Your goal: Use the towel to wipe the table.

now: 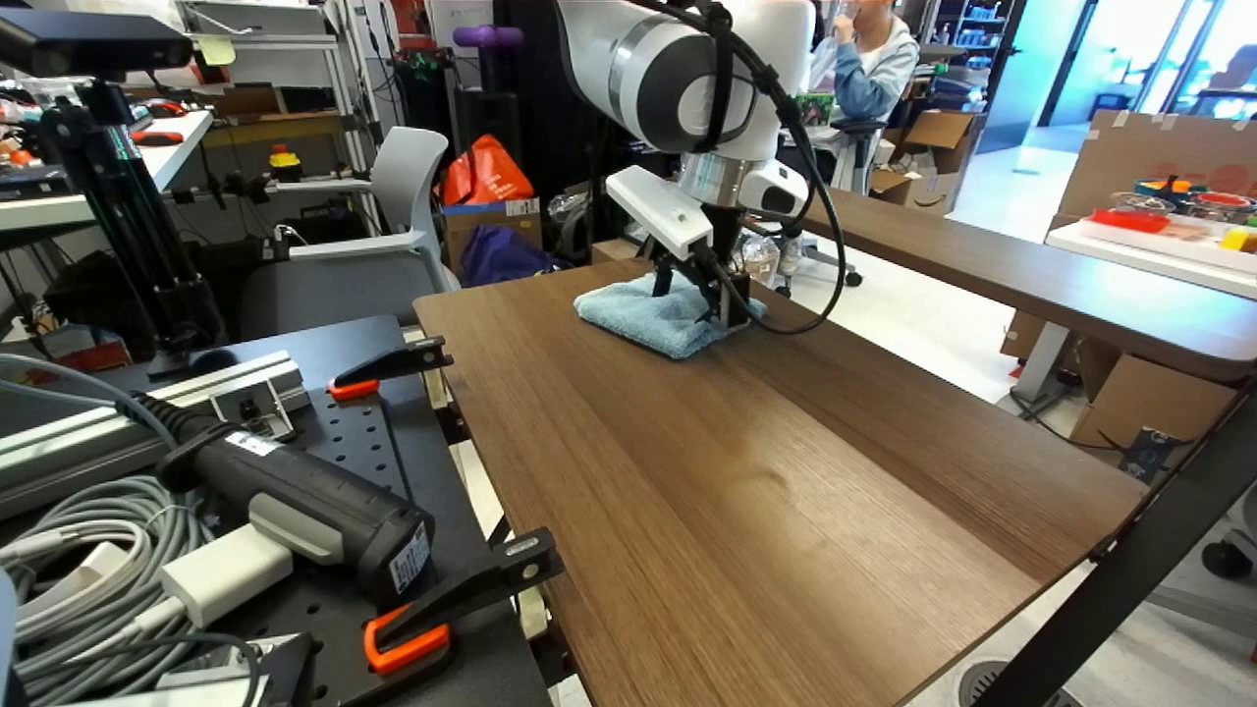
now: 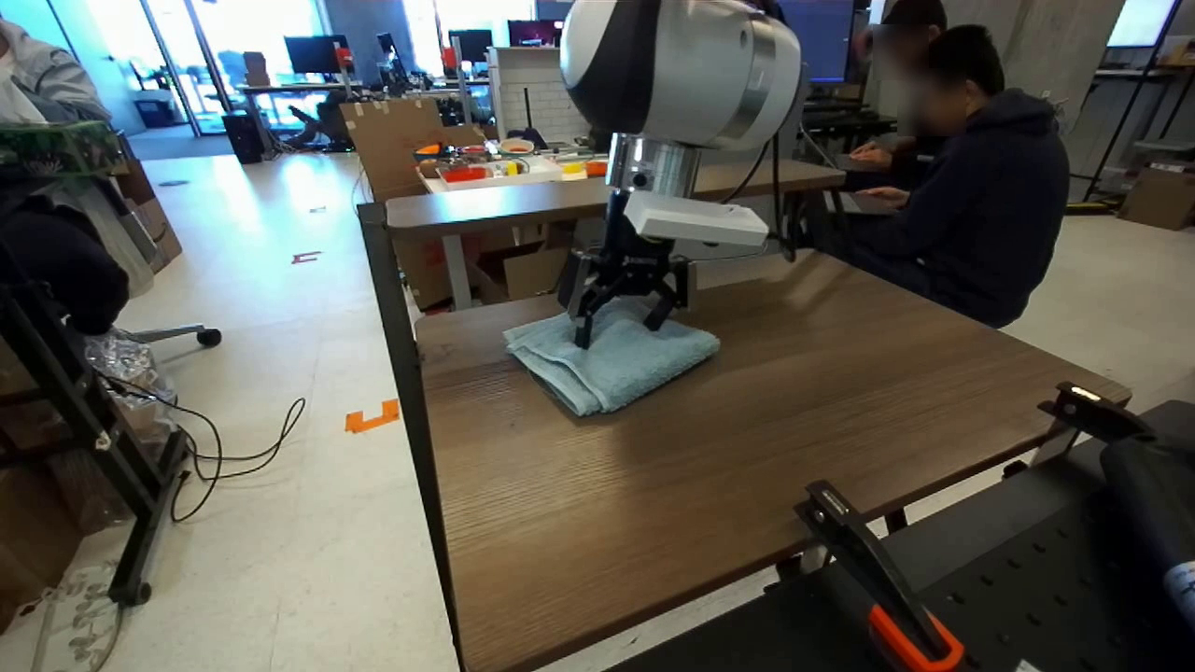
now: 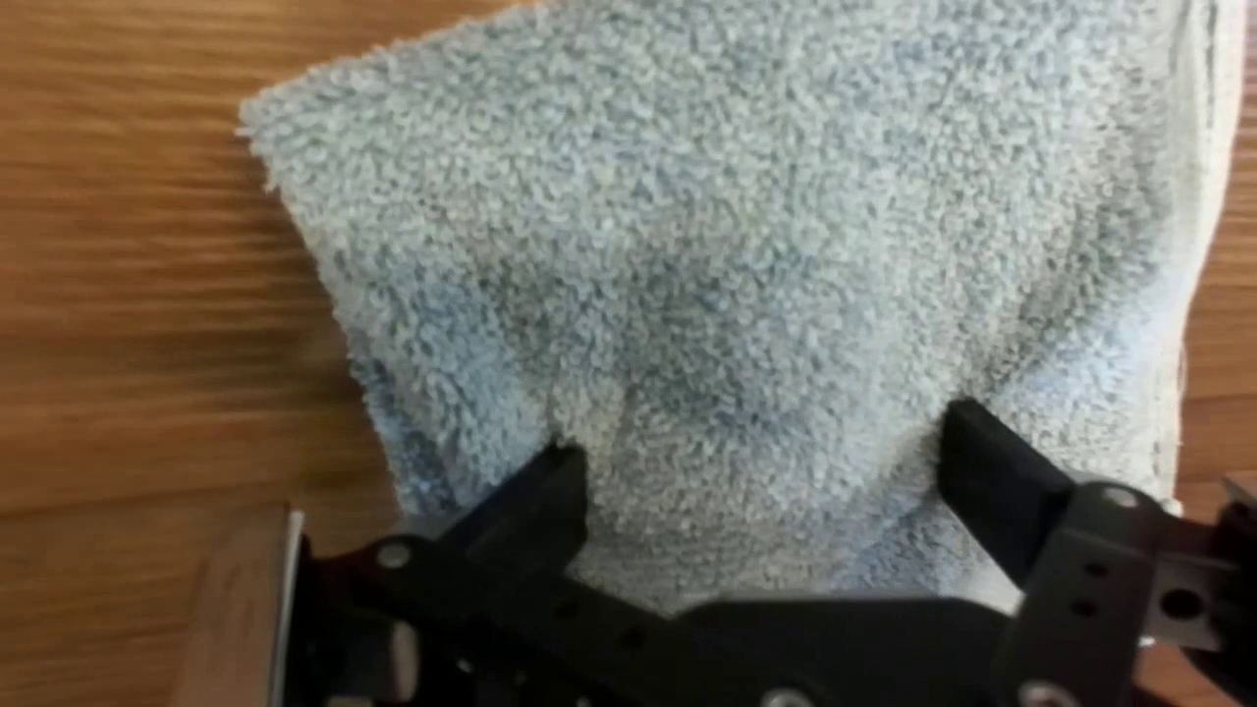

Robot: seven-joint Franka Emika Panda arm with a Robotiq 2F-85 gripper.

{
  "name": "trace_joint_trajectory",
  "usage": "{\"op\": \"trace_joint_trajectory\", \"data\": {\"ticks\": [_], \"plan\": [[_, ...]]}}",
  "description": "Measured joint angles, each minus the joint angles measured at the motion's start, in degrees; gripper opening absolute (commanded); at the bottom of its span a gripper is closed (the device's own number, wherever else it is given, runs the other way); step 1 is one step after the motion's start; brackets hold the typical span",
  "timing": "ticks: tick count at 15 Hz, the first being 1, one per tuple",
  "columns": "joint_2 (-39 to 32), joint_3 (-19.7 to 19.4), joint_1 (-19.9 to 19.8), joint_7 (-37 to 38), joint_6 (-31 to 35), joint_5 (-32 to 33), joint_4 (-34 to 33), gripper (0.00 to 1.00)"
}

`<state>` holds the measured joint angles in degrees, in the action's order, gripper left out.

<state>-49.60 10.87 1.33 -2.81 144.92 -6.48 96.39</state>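
Folded pale-blue terry towel [image 2: 616, 366]: flat on brown wood-grain worktop [image 2: 738, 457].
Black two-fingered tool [image 3: 764, 437]: wide, touching towel, likely for dragging.

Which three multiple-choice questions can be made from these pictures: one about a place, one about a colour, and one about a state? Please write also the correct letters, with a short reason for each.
1. Where is the towel?
A) On the floor
B) On the grey chair
C) On the nearer brown table, under the end effector

2. Which bright colour do the two black clamps have?
A) Orange
B) Green
C) Purple

3. How do the end effector's fingers stand?
A) Pressed together
B) Spread apart
C) Hidden in every view

Right letters:
1: C, since both exterior views show it lying there.
2: A, since orange parts show on both clamps in an exterior view.
3: B, since the wrist view shows towel cloth across the gap between them.
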Motion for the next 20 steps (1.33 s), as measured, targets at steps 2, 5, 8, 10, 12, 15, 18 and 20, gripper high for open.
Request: {"op": "trace_joint_trajectory", "data": {"ticks": [2, 5, 8, 10, 12, 15, 18, 20], "plan": [[-1.8, 0.4, 2.5, 1.2, 0.0, 0.0, -3.3, 1.0], [-5.0, 1.5, 5.5, 2.4, 0.2, -0.3, -8.5, 1.0], [-8.3, 2.1, 6.9, 3.3, 0.8, -0.9, -14.1, 1.0], [-10.3, 2.1, 6.7, 4.0, 1.6, -1.5, -17.5, 1.0], [-12.0, 2.0, 5.9, 4.2, 2.0, -2.8, -20.1, 1.0], [-12.3, 2.1, 3.9, 4.2, 2.0, -4.7, -19.2, 1.0], [-10.2, 1.6, 0.8, 4.2, 2.8, -5.4, -15.8, 1.0], [-8.2, 1.3, -1.9, 4.2, 4.1, -5.5, -12.7, 1.0]]}}
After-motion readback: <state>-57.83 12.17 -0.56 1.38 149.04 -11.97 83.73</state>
